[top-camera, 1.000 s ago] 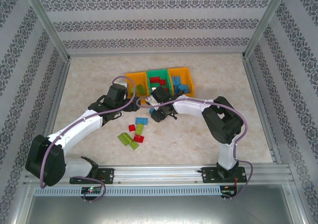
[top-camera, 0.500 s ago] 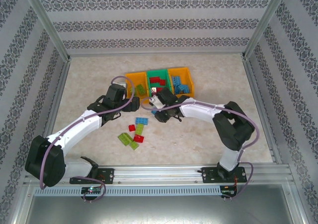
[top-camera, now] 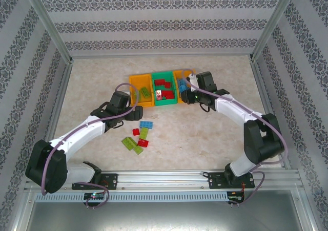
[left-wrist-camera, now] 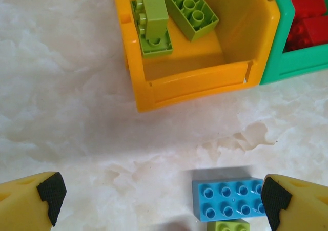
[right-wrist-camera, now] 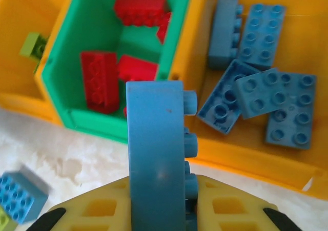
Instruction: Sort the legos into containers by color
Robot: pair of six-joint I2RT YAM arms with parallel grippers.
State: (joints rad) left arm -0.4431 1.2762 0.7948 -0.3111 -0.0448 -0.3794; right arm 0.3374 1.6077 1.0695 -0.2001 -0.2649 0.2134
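Observation:
My right gripper (right-wrist-camera: 161, 210) is shut on a light blue lego (right-wrist-camera: 156, 154), held on edge above the front rims where the green container (right-wrist-camera: 56, 72) meets the right orange container (right-wrist-camera: 246, 156). Red legos (right-wrist-camera: 100, 80) lie in the green one, several blue legos (right-wrist-camera: 256, 87) in the right orange one. From above, the right gripper (top-camera: 184, 90) hangs over those containers. My left gripper (left-wrist-camera: 163, 197) is open above the table in front of the left orange container (left-wrist-camera: 195, 87), which holds three lime green legos (left-wrist-camera: 154, 23). A blue lego (left-wrist-camera: 230, 197) lies by its right fingertip.
Loose legos lie on the table in front of the containers: a blue one (top-camera: 147, 124), red ones (top-camera: 136, 131) and green ones (top-camera: 129, 142). The left arm (top-camera: 82, 131) reaches diagonally across the near left. Patterned walls and a metal frame enclose the table.
The right gripper closed on the blue lego near the loose pile and carried it up and right to over the containers. The left gripper stayed open and shifted slightly nearer.

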